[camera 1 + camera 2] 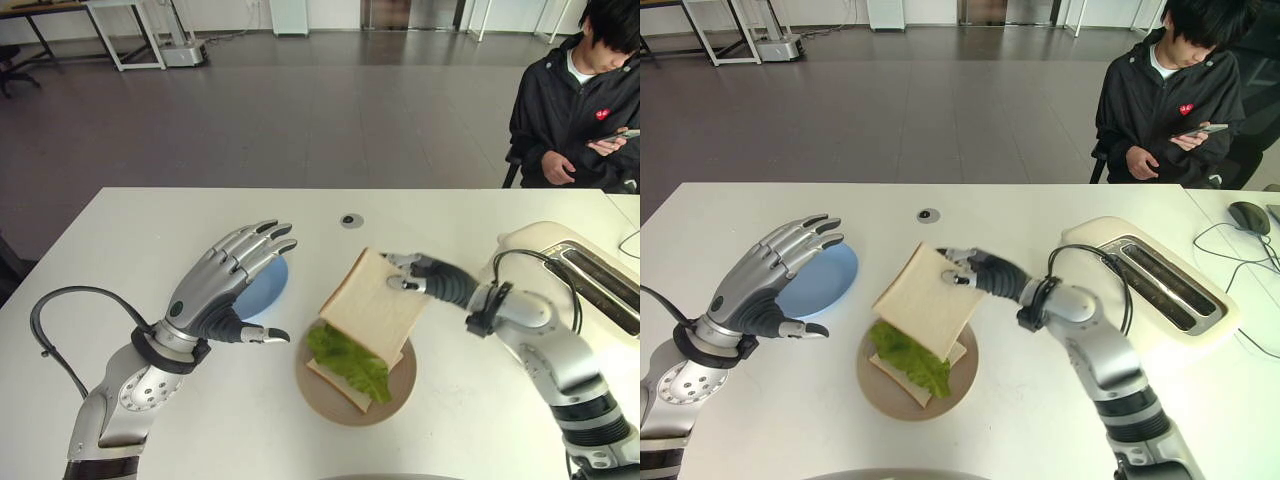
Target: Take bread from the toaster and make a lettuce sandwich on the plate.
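1. top bread slice [375, 305]: gripped at its far edge by the right robot hand [432, 280], tilted over the lettuce [350, 362], probably to hinge down as the lid.
2. lettuce and lower slice [345, 392]: stacked on the plate [398, 397], mid-counter [250, 430].
3. left robot hand [225, 280]: open, empty, hovering beside the plate, apart from the stack.

White table [150, 230], blue dish [830, 285] at left, round grommet [351, 220], mouse [1247, 216] far right

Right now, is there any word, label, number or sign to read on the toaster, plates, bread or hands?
None readable. The toaster, the brown plate, the blue plate, the bread slice, the left hand and the right hand show no legible word, number or sign.
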